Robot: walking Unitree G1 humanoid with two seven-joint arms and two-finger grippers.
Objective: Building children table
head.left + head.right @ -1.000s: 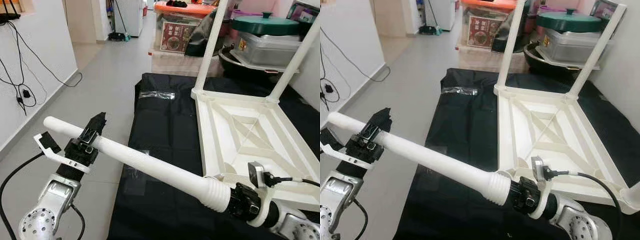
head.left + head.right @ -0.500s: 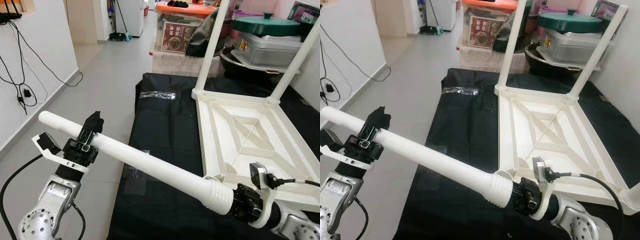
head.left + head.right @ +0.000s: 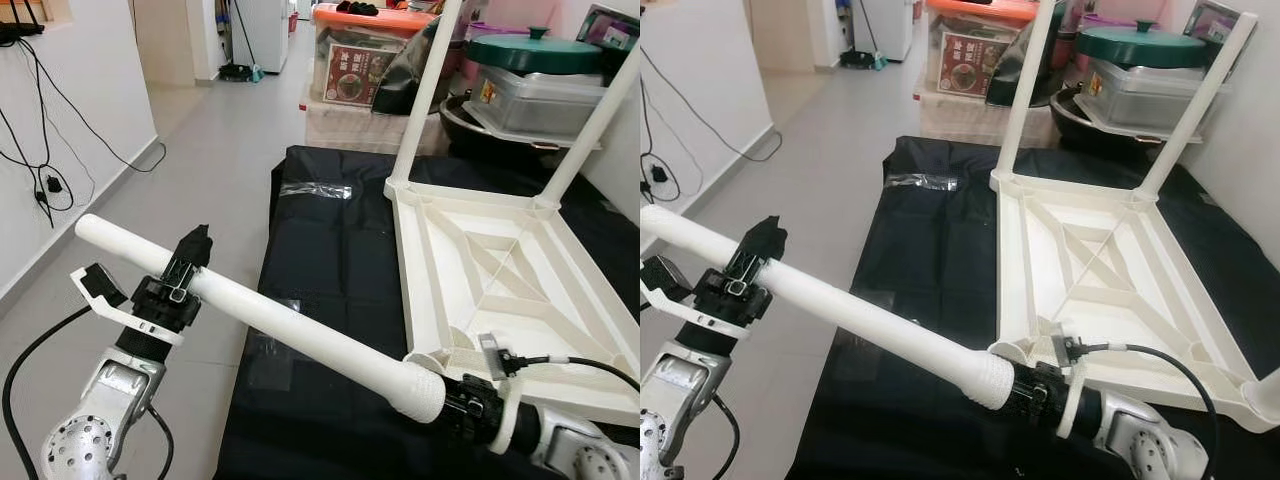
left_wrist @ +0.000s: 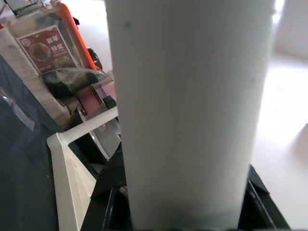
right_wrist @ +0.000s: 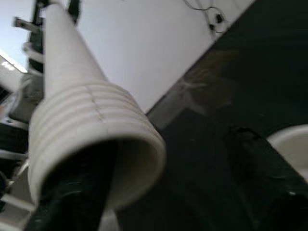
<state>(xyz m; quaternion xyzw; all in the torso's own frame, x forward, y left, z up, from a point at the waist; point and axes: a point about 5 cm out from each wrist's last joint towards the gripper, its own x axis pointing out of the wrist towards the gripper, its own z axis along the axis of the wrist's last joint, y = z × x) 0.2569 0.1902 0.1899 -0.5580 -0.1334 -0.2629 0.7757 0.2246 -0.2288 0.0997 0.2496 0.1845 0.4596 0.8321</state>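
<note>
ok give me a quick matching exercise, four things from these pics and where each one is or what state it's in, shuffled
Things:
1. loose table leg
2. table top
3. green lid
4. plastic wrapper

Places or states:
A. lying flat on the black sheet
B. upside down with three legs already standing up
C. held off the floor between the left gripper and right gripper
D. on a container at the back

Pairs: 1-C, 2-B, 3-D, 4-A
</note>
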